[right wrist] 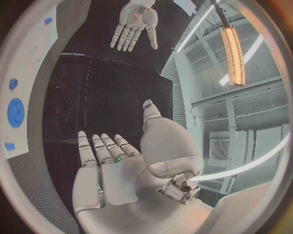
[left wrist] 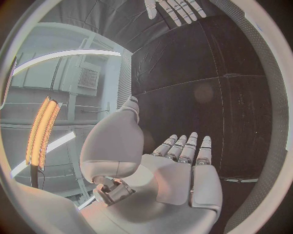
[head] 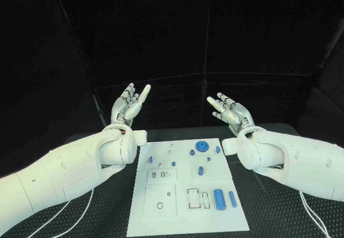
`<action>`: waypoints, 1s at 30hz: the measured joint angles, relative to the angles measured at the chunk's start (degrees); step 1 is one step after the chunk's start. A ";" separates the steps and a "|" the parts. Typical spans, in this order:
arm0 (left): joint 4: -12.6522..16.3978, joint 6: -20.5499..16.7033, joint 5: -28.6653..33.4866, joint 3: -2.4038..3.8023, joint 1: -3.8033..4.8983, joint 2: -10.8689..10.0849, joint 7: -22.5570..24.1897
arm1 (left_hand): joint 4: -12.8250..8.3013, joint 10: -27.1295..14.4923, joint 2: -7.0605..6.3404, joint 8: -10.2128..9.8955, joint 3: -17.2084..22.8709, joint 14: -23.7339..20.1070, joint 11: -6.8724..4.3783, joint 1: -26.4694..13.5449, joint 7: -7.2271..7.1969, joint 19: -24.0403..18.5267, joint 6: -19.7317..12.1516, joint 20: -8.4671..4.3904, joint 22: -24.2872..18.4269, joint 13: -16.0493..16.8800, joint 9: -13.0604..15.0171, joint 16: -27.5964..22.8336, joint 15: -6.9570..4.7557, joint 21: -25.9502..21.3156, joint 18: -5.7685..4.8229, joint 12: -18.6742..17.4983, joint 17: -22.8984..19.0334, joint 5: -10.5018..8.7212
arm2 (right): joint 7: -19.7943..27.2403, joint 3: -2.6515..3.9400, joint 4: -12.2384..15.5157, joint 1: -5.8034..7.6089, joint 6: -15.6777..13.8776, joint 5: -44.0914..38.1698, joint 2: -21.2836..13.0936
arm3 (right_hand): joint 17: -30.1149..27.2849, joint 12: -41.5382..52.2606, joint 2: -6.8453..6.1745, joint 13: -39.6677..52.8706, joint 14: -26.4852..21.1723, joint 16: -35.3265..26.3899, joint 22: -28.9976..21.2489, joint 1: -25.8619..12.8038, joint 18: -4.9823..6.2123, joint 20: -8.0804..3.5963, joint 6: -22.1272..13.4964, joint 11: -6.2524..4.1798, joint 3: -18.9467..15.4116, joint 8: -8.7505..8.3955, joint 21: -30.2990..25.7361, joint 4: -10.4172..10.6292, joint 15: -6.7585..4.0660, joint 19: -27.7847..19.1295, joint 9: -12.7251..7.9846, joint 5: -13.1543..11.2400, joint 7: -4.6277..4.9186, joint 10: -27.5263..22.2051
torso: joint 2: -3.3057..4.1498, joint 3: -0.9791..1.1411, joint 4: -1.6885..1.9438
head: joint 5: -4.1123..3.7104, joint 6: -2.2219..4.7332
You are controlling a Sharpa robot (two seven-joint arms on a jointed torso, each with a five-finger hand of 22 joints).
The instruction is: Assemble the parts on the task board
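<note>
The task board (head: 189,225) lies flat in the middle of the black table (head: 301,227), between the two arms. On it lie the blue parts: a round disc (head: 202,146) near the far edge, a small peg (head: 217,149) just beside it, a small piece (head: 151,158) near the left edge, a short pin (head: 201,170) in the middle, and a thick cylinder (head: 219,198) with a thin rod (head: 232,199) beside it near the right edge. Beside the cylinder there are rectangular recesses (head: 193,198) in the board; I cannot tell if something sits in them.

The left hand (head: 130,104) is raised above the far edge of the table, with fingers straight and slightly apart, and it holds nothing. The right hand (head: 232,110) is raised in the same way, with fingers spread, and it also holds nothing. Both hands are well apart from the board and the parts.
</note>
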 measured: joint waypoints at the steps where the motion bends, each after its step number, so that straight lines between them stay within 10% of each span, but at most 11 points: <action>1: -0.26 0.48 -0.18 0.06 0.06 0.12 0.20 | 0.56 0.15 0.15 0.00 0.09 0.54 0.57 1.59 0.09 0.05 0.35 0.61 0.05 0.09 0.06 0.00 0.19 0.00 0.87 0.00 0.12 0.24 | -0.49 0.27 -0.49 0.00 1.19 -0.84 0.21 | 0.08 0.13 0.08 0.07 0.57 0.20 0.09 0.97 0.00 0.30 0.45 0.35 -0.05 0.16 0.26 -0.31 0.27 0.30 0.06 0.00 0.02 0.35 | -0.01 0.00 0.00 | 0.00 0.00; 9: -0.31 2.76 -1.09 0.10 0.10 -0.23 1.10 | 0.62 7.48 2.29 1.59 1.30 12.05 4.51 4.03 0.40 5.83 7.00 1.57 1.65 1.05 0.99 2.94 2.17 3.17 0.90 1.79 2.17 0.24 | -3.33 1.03 -2.69 0.00 7.73 -7.29 0.88 | 1.61 3.40 0.14 1.50 17.54 4.09 2.29 9.84 2.69 0.53 11.95 1.69 1.65 2.76 4.94 -6.25 1.02 11.35 1.45 -1.47 0.75 16.07 | -0.01 -0.01 0.01 | 0.01 -0.18; 14: 0.30 3.93 -1.34 0.10 0.10 -3.46 1.07 | -0.03 28.20 4.65 5.39 2.08 33.48 7.41 8.12 1.51 28.63 22.26 1.47 6.62 3.05 2.87 8.69 3.32 13.94 0.88 6.41 5.10 0.23 | -4.24 1.13 -4.60 0.50 7.63 -18.34 -0.42 | 2.46 6.25 0.10 2.09 32.79 7.51 4.06 14.10 5.39 0.25 25.97 0.60 2.98 5.53 9.51 -10.43 -0.57 21.39 2.66 -1.68 1.94 30.84 | 0.51 0.01 0.02 | -0.15 -0.86; 17: 1.69 4.52 -1.40 0.09 0.08 -4.09 1.02 | -0.61 40.62 5.16 7.29 2.13 40.47 6.25 10.93 2.51 37.18 31.17 1.14 7.70 3.60 3.62 10.26 1.75 17.54 0.87 8.75 5.49 0.00 | -5.01 1.13 -4.53 1.02 7.59 -24.78 -0.32 | 2.67 6.81 0.29 2.09 39.68 8.67 4.79 15.10 6.27 -0.37 32.45 -0.30 3.51 6.27 11.75 -12.51 -1.76 25.96 2.85 -1.68 2.92 37.10 | 0.99 0.04 -0.03 | -0.21 -0.87; 21: 3.41 5.42 -1.71 0.07 0.07 -5.09 0.93 | -1.88 47.16 5.59 8.72 1.64 47.39 4.67 13.75 3.98 44.48 40.50 -0.36 8.27 3.39 4.12 11.55 -0.24 20.26 0.87 9.22 6.24 0.00 | -6.40 1.12 -4.47 1.54 7.63 -32.46 -0.39 | 2.91 6.82 0.19 2.09 46.76 9.33 5.50 15.30 6.25 -1.44 38.48 -1.34 3.93 6.27 14.11 -14.85 -3.25 30.57 2.85 -1.68 3.95 43.20 | 1.71 0.13 -0.07 | -0.30 -0.66; 30: 8.56 8.39 -3.19 0.08 0.02 -8.34 0.15 | -4.45 51.78 6.16 7.87 0.95 54.47 3.22 16.95 5.22 51.10 44.74 -2.60 8.40 3.08 3.23 12.19 -2.26 22.27 0.85 8.03 8.51 0.00 | -11.31 1.14 -4.62 3.03 9.55 -49.24 -0.56 | 5.19 5.35 -0.26 2.19 62.05 12.86 8.58 14.84 7.15 -5.41 46.01 -3.74 3.91 5.81 21.72 -18.91 -7.27 41.13 2.75 3.54 4.19 52.34 | 3.82 0.21 0.02 | -0.59 -0.23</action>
